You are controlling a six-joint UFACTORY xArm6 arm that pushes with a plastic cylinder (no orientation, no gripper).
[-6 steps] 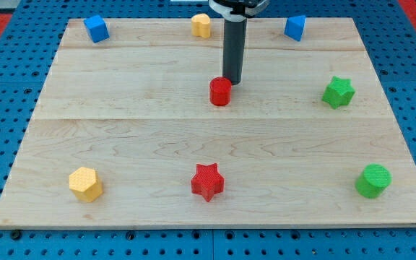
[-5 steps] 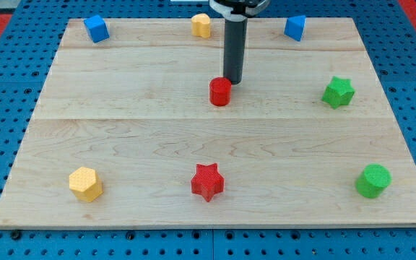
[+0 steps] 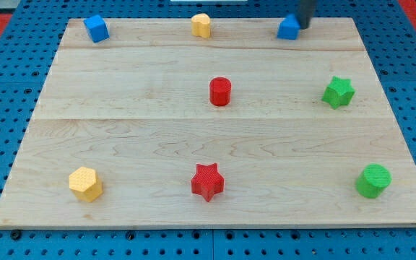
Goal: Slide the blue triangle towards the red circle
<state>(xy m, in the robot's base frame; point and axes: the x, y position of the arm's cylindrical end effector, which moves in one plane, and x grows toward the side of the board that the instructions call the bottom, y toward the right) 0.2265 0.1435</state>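
The blue triangle (image 3: 288, 29) sits near the board's top edge, right of centre. My tip (image 3: 304, 27) is at the view's top, touching the triangle's right side; most of the rod is cut off by the frame. The red circle (image 3: 220, 92) stands near the board's middle, down and to the left of the triangle, well apart from it.
A blue cube (image 3: 96, 29) at top left, a yellow block (image 3: 201, 24) at top centre. A green star (image 3: 338, 92) at right, a green circle (image 3: 373, 180) at bottom right. A red star (image 3: 207, 181) at bottom centre, a yellow hexagon (image 3: 85, 183) at bottom left.
My tip has left the red circle's upper right side and moved up and right to the blue triangle's right side. The triangle has shifted slightly left.
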